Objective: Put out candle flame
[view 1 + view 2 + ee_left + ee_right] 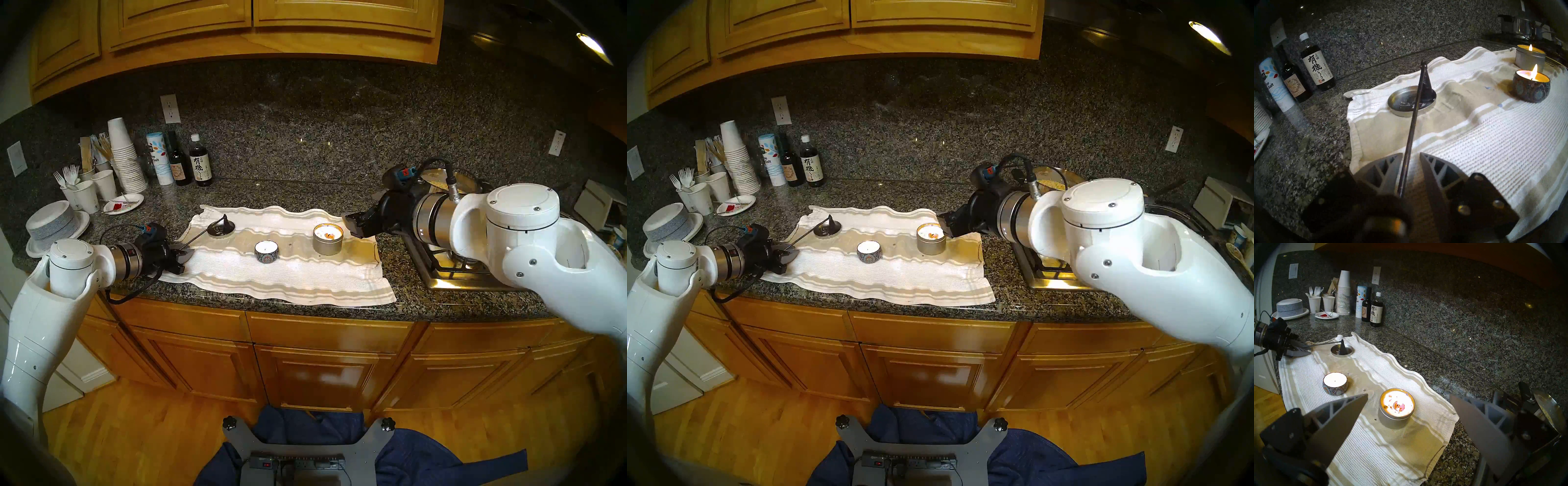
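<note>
Two lit candles stand on a white striped towel [271,281]: a small patterned tin candle [266,253] and, to its right, a larger silver tin candle [327,239]. A dark cone snuffer [1425,86] rests in a round metal lid [1401,105] at the towel's back left. Its long thin handle runs into my left gripper [1411,154]. The left fingers straddle the handle with a small gap on one side and are not clamped on it. My right gripper [1407,395] is wide open and empty, hovering just right of the silver candle [1396,407].
Soy sauce and oil bottles [200,163], a salt canister, stacked paper cups [124,159] and plates [54,224] crowd the counter's back left. A gas stove [451,268] with a pan lies under my right arm. The counter's front edge is close to the towel.
</note>
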